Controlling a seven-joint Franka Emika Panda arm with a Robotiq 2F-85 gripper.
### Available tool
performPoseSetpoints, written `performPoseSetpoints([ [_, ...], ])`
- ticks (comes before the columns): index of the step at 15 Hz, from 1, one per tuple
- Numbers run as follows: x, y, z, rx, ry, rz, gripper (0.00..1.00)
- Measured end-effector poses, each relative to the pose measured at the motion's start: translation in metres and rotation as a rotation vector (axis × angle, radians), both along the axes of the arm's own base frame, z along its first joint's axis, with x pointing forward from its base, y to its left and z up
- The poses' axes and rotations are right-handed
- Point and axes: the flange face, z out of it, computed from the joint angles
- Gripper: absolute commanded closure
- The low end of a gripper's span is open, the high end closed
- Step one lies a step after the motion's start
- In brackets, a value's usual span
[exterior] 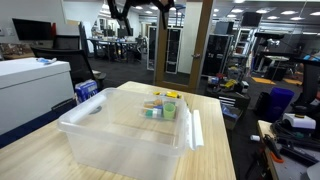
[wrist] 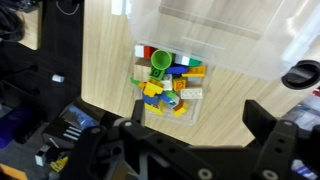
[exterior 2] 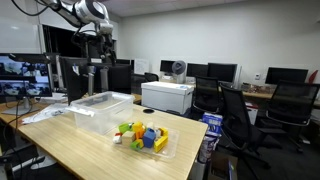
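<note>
My gripper [wrist: 200, 122] is open and empty, held high above the wooden table [wrist: 110, 60]. It shows at the top of an exterior view [exterior: 122, 13] and up by the arm in an exterior view [exterior 2: 101, 42]. Below it, in the wrist view, is a small clear tray of coloured toy blocks [wrist: 168, 85]. The tray shows in both exterior views [exterior: 161, 108] [exterior 2: 146, 137]. A large clear plastic bin [wrist: 225, 30] stands beside the tray, empty as far as I can see, in both exterior views [exterior: 125, 132] [exterior 2: 99, 107].
A blue box [exterior: 88, 90] [exterior 2: 212, 122] sits by the table's edge. A white box [exterior 2: 168, 95] stands behind the table. Black office chairs [exterior 2: 240, 115] and monitors [exterior 2: 20, 78] surround it. Dark equipment [wrist: 40, 90] lies past the table edge.
</note>
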Motion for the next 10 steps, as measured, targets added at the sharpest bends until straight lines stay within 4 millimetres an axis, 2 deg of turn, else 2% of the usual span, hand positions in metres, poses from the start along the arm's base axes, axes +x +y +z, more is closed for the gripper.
performPoseSetpoints([
  [4,0.023,-0.012,0.001,0.159,-0.058,0.126,0.00],
  [10,0.029,0.010,-0.018,0.331,0.012,0.354,0.00],
])
